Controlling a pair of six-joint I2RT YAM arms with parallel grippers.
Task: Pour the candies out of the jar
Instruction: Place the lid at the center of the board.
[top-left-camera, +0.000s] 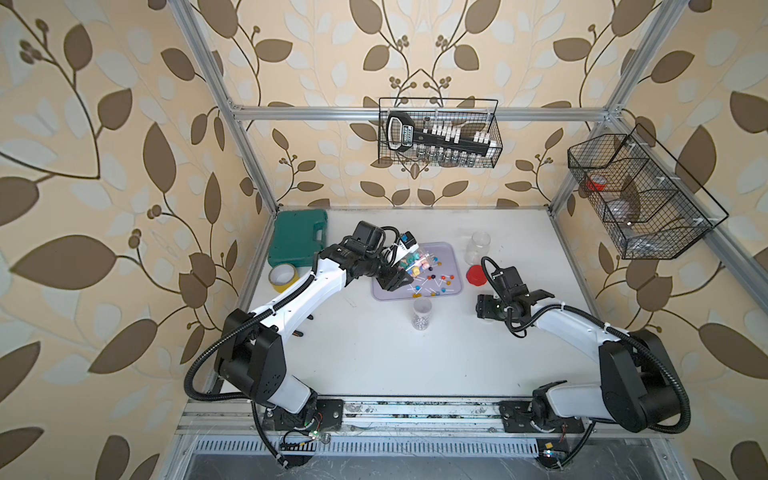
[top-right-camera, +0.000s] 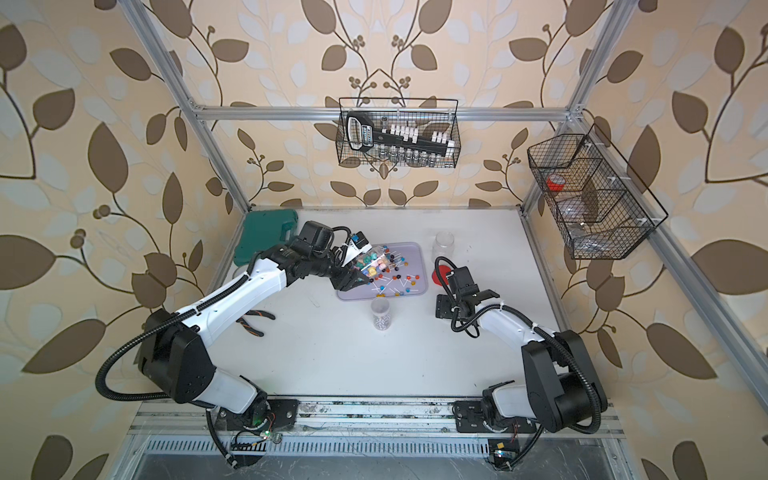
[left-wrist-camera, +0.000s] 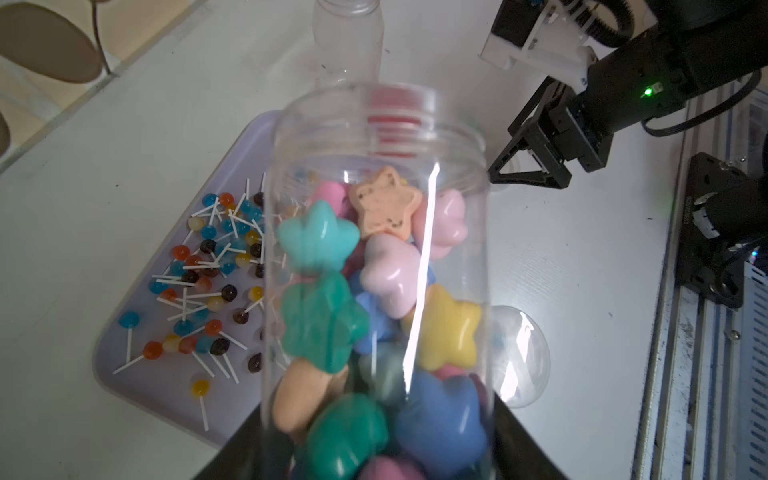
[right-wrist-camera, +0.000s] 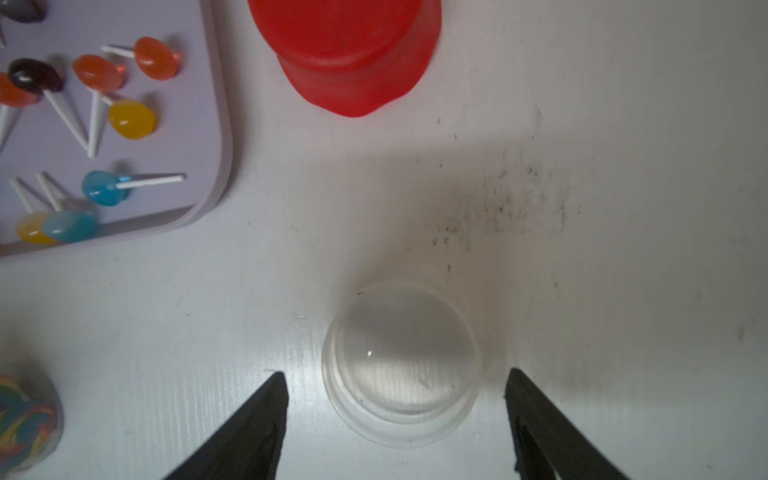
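Leaf-patterned beige wallpaper (top-left-camera: 104, 124), aluminium frame (top-left-camera: 311, 112), white tabletop (top-left-camera: 374, 361), wire basket (top-left-camera: 492, 124)

This is a robotics lab test cell dressed as a home, not a real room. Leaf-patterned wallpaper (top-left-camera: 104, 124) hangs as flat panels behind a bare aluminium frame (top-left-camera: 415, 113), and a white counter (top-left-camera: 374, 353) fills the booth. The left arm (top-left-camera: 291, 299) and right arm (top-left-camera: 573, 328) are bolted to a metal rail (top-left-camera: 415, 409) at the front, with cables exposed. A wire back basket (top-left-camera: 438, 133) holds what looks like a socket set, and a side basket (top-left-camera: 640, 195) hangs nearby. A green tool case (top-left-camera: 297, 239), tape roll (top-left-camera: 282, 277) and pliers (top-right-camera: 253, 322) lie about
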